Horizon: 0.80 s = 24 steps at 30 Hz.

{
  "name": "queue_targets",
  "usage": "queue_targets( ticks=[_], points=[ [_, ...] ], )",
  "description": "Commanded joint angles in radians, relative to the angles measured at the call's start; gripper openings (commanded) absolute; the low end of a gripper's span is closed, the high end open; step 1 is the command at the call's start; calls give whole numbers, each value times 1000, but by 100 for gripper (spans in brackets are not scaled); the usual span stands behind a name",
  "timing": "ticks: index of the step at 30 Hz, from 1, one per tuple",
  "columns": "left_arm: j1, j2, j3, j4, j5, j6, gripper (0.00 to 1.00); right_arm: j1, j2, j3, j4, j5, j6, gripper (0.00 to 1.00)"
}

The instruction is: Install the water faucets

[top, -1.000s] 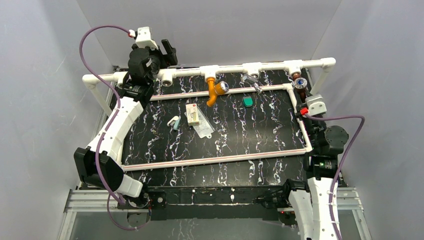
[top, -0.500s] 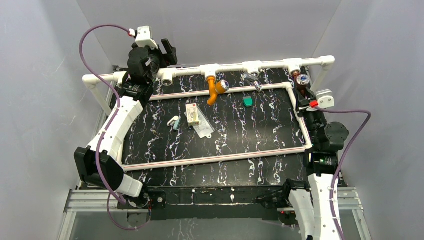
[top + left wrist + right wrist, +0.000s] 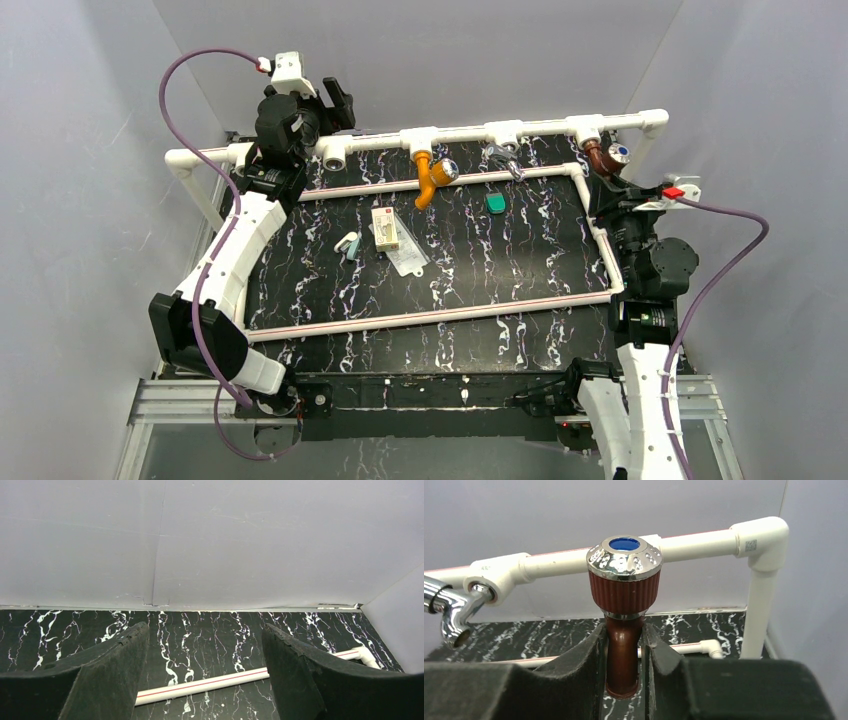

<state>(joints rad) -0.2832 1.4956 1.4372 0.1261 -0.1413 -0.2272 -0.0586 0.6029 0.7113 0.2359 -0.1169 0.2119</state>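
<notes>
The dark reddish-brown faucet (image 3: 603,158) sits at the right tee of the white back pipe (image 3: 540,133). My right gripper (image 3: 624,672) is shut on its spout (image 3: 624,655), with its silver, blue-capped knob (image 3: 624,556) above the fingers. The right gripper also shows in the top view (image 3: 612,183). The orange faucet (image 3: 430,177) hangs from a tee left of centre on the same pipe. My left gripper (image 3: 338,105) is open and empty at the back left, above the pipe's left end; its fingers (image 3: 107,675) frame only the dark table and a thin pipe (image 3: 200,687).
A chrome faucet (image 3: 505,160) hangs from the second tee from the right, also in the right wrist view (image 3: 451,610). A small green block (image 3: 495,203), a beige box (image 3: 385,228), a clear bag (image 3: 408,255) and a small white part (image 3: 347,243) lie on the marbled table. A thin white pipe frame (image 3: 430,318) borders it.
My right wrist has rolled clockwise while gripping the reddish-brown faucet, turning it at the tee so its knob now points right. The left arm has not moved.
</notes>
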Motion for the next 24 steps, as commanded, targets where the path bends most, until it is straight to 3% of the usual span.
queue_targets(
  ticks=[1,24],
  points=[
    [6,120,-96,-268,2,3,79,-3,-7,0,86,79,186,1],
    [8,126,-92,-272,9,2,79,-2,1,4,-18,161,925,1]
  ],
)
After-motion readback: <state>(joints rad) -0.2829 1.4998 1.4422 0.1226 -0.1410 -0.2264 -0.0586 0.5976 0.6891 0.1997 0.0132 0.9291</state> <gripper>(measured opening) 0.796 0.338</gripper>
